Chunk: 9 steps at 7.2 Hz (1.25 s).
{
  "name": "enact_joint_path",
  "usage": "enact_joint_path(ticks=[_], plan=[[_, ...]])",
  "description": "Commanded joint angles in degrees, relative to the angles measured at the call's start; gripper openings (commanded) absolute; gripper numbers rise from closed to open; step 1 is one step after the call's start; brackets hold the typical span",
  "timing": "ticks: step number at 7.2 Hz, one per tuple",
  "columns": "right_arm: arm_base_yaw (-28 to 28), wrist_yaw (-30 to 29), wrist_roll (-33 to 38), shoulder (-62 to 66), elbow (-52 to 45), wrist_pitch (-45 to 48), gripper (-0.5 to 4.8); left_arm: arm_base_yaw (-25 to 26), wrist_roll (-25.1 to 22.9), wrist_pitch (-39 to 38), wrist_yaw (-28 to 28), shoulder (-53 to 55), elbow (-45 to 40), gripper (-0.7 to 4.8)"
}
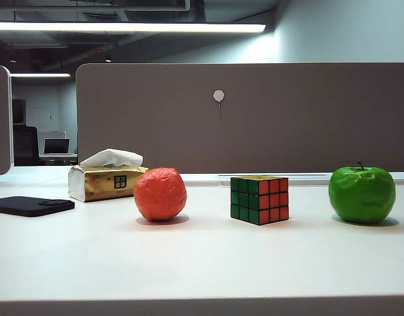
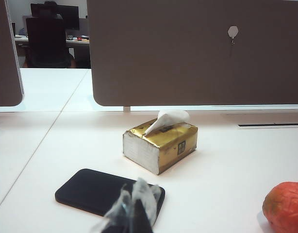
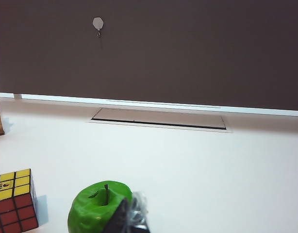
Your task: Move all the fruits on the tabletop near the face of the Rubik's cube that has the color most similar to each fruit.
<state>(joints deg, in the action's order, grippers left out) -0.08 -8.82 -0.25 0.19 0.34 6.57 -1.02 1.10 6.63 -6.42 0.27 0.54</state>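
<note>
On the white tabletop (image 1: pixel 202 257) the Rubik's cube (image 1: pixel 259 199) stands in the middle, its green face turned left and its red face turned right. The wrinkled orange (image 1: pixel 160 193) sits to its left, on the green side. The green apple (image 1: pixel 362 194) sits to its right, on the red side. Neither gripper shows in the exterior view. My left gripper (image 2: pixel 133 206) hangs shut and empty short of a black phone (image 2: pixel 98 190) and higher than it, with the orange (image 2: pixel 286 206) off to one side. My right gripper (image 3: pixel 132 216) is shut just beside the apple (image 3: pixel 95 208), holding nothing; the cube (image 3: pixel 13 201) lies off to the left.
A gold tissue box (image 1: pixel 106 182) stands behind and left of the orange, also seen as the tissue box (image 2: pixel 161 143) ahead of my left gripper. The black phone (image 1: pixel 31 205) lies flat at the far left. A grey partition (image 1: pixel 254 118) walls off the desk's back edge.
</note>
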Motion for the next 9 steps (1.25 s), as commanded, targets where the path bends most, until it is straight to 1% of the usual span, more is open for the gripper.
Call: enact_joint_path(ticks=[1, 4, 5, 6, 7, 8, 9], plan=[[0.0, -0.1, 0.2, -0.1, 0.0, 0.9, 0.00, 0.0, -0.2, 0.7, 0.0, 0.1, 0.1, -0.04], [0.0, -0.1, 0.2, -0.1, 0.0, 0.9, 0.00, 0.0, 0.0, 0.7, -0.1, 0.1, 0.1, -0.04], [0.0, -0.1, 0.2, -0.1, 0.0, 0.9, 0.00, 0.0, 0.7, 0.7, -0.5, 0.1, 0.1, -0.04], [0.0, -0.1, 0.2, -0.1, 0.0, 1.0, 0.00, 0.0, 4.3, 0.7, -2.1, 0.1, 0.1, -0.04], [0.0, -0.3, 0.2, -0.1, 0.7, 1.3, -0.01, 0.0, 5.1, 0.7, -16.7, 0.1, 0.1, -0.05], [0.0, -0.3, 0.2, -0.1, 1.4, 0.6, -0.01, -0.1, 5.2, 0.6, -19.5, 0.1, 0.2, -0.05], [0.0, -0.3, 0.2, -0.1, 4.5, -5.3, -0.01, -0.1, 5.1, -3.8, -21.9, 0.1, 1.8, -0.05]])
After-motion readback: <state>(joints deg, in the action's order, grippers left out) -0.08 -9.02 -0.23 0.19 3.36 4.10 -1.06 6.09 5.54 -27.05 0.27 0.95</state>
